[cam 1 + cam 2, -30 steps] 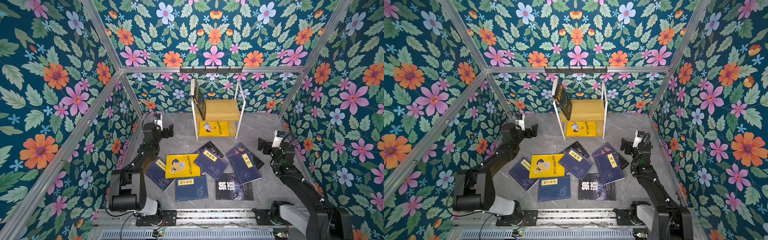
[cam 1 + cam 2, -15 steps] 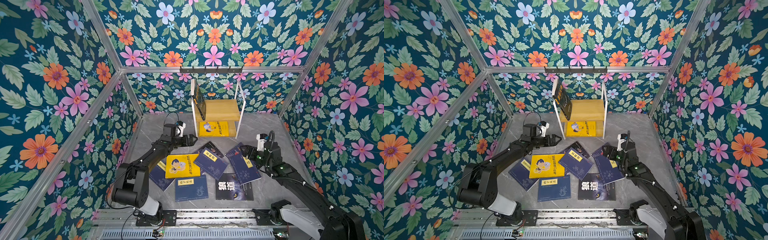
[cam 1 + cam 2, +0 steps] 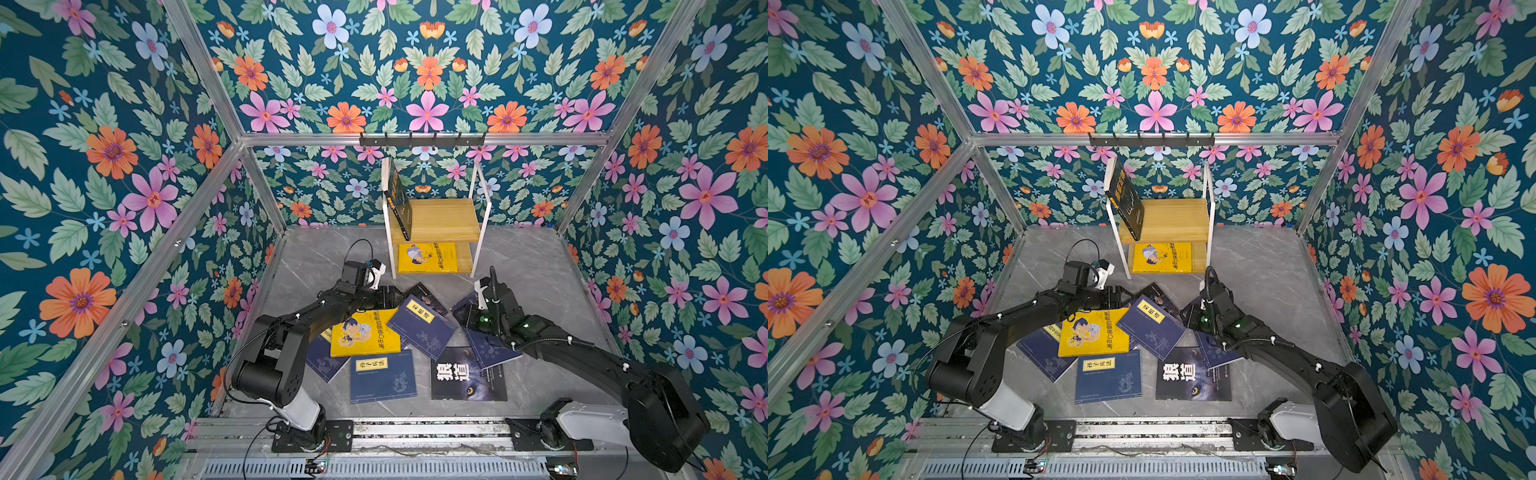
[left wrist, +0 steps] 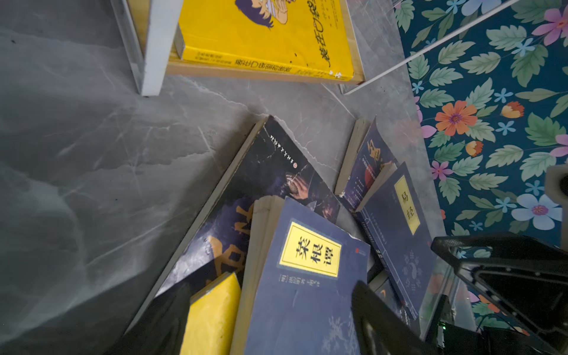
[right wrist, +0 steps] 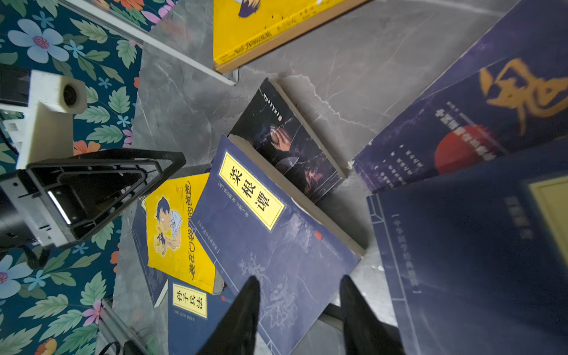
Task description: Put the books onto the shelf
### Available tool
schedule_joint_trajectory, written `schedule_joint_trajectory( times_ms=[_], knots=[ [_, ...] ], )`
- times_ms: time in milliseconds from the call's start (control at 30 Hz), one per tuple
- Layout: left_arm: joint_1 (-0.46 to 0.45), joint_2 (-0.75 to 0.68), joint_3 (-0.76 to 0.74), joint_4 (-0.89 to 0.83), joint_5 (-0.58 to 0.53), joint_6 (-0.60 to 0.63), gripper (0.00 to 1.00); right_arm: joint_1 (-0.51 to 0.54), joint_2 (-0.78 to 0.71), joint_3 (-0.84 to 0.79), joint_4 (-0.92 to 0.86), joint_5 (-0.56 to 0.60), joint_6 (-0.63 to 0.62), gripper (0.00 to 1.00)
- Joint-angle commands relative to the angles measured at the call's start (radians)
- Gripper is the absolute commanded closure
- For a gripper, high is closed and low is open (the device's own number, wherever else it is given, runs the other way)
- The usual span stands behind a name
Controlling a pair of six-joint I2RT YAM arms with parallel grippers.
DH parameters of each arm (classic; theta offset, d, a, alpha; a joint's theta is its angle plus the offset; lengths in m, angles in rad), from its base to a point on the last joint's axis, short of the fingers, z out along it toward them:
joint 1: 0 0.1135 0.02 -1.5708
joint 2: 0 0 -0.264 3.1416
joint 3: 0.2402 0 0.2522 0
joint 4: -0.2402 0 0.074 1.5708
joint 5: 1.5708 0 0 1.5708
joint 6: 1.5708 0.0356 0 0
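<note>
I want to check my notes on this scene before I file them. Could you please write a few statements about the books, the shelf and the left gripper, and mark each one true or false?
1. A yellow book lies flat on the lower board of the shelf. True.
2. Three books stand on the shelf's upper board. False: only one dark book is there, leaning at the left side of the frame.
3. The wolf-eye book lies on the table, not on the shelf. True.
4. The left gripper holds a book in the air. False: its jaws are apart, low at the pile, and no book is lifted.
5. Nothing hangs on the hook rail. True.
</note>
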Motion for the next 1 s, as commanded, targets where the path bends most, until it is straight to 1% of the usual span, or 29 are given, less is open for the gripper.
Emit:
schedule_joint_trajectory(
  times_ms=[0,67,133,200,333,433,567,667,767,900,967],
  knots=[
    [-0.003,-0.002,-0.027,0.038,0.024,-0.020,0.20,0.005,0.048,0.007,0.021,-0.015,0.046,0.71],
    [-0.005,-0.006,-0.041,0.043,0.030,-0.026,0.21,0.007,0.089,0.012,0.026,-0.027,0.061,0.77],
    [-0.007,-0.010,-0.060,0.061,0.037,-0.030,0.21,0.007,0.129,0.008,0.065,-0.047,0.067,0.79],
    [-0.009,-0.010,-0.076,0.077,0.043,-0.032,0.21,0.007,0.170,0.015,0.084,-0.066,0.064,0.83],
    [-0.009,-0.007,-0.080,0.074,0.045,-0.034,0.22,0.006,0.238,0.043,0.071,-0.094,0.068,0.95],
    [-0.011,-0.002,-0.096,0.099,0.043,-0.045,0.21,0.007,0.280,0.027,0.117,-0.097,0.078,0.97],
    [-0.011,0.018,-0.090,0.094,0.038,-0.051,0.21,0.007,0.327,0.043,0.057,-0.077,0.070,0.99],
    [-0.015,0.028,-0.093,0.105,0.043,-0.065,0.22,0.006,0.341,-0.008,0.134,-0.087,0.097,1.00],
    [-0.023,0.040,-0.079,0.094,0.053,-0.059,0.24,0.007,0.351,-0.004,0.094,-0.082,0.088,1.00],
    [-0.033,0.058,-0.087,0.106,0.058,-0.078,0.32,0.007,0.345,-0.041,0.152,-0.083,0.101,1.00],
    [-0.036,0.075,-0.077,0.109,0.067,-0.083,0.35,0.006,0.354,-0.025,0.116,-0.085,0.087,1.00]
  ],
)
